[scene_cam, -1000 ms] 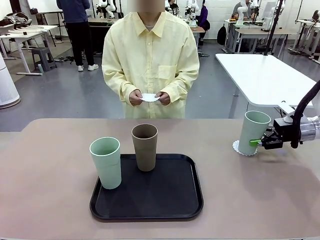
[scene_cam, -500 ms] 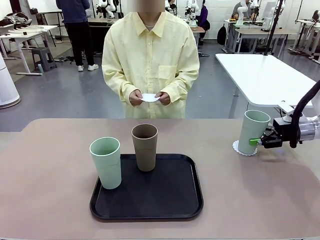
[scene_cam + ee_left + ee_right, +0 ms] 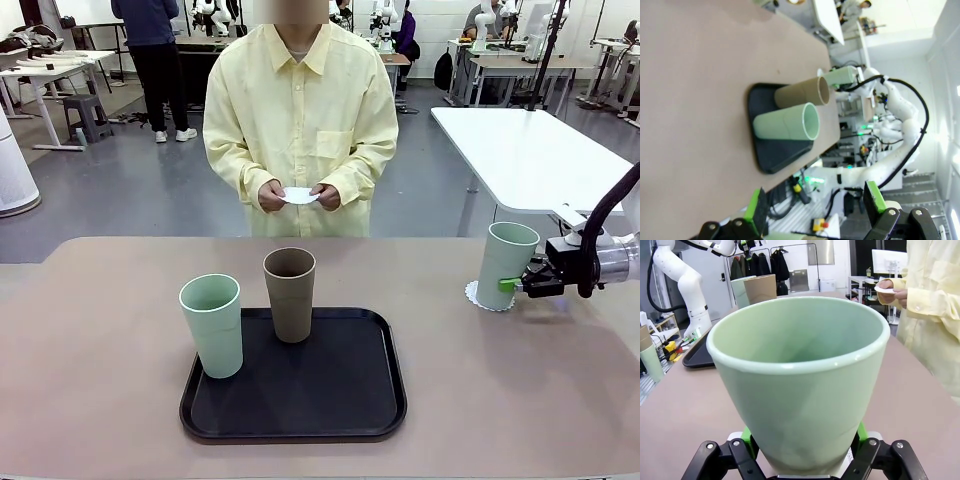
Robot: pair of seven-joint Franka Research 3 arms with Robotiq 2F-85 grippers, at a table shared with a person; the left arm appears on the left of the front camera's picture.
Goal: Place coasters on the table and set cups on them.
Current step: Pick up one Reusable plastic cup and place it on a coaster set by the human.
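The right gripper (image 3: 514,284) has eased its mint cup (image 3: 506,260) fractionally left.

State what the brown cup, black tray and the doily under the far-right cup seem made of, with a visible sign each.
Brown cup: probably matte plastic or fibre composite; dull surface.
Black tray: likely plastic; smooth moulded rim.
Doily: seemingly thin paper; lacy scalloped edge.

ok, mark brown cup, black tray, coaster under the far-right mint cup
brown cup (image 3: 290,297), front view, side wall
black tray (image 3: 330,385), front view, bare floor
coaster (image 3: 471,295), front view, lacy left edge
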